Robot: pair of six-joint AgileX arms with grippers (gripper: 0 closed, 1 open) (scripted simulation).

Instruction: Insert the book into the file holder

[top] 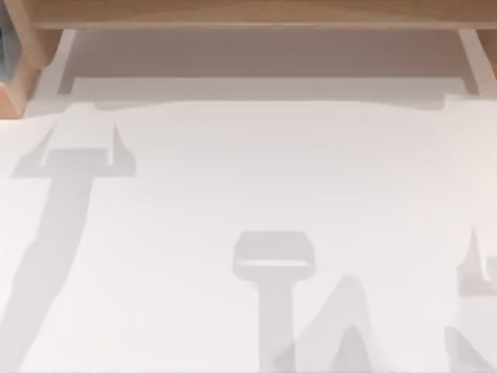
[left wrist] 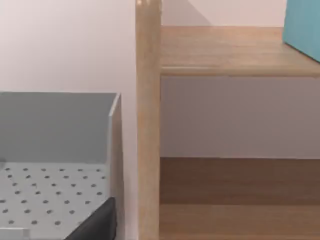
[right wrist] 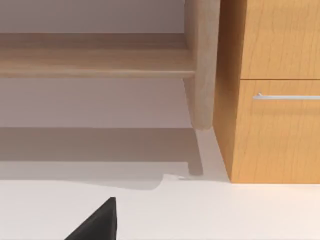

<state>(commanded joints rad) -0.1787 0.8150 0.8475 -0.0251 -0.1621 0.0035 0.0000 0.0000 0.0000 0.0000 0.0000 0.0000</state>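
Teal flat-sided book on the wooden shelf looks stiff and light, best pinched at its spine; how open the left end effector and right end effector are cannot be told.

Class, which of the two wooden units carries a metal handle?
The darker cabinet, with its silver handle; the paler open shelf beside it has none.

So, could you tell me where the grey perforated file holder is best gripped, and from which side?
Probably the top edge of the file holder's upright side wall, from above. In the left wrist view that wall is thin, straight and free along its top, so a claw could straddle it; the wooden post close beside it crowds a sideways approach.
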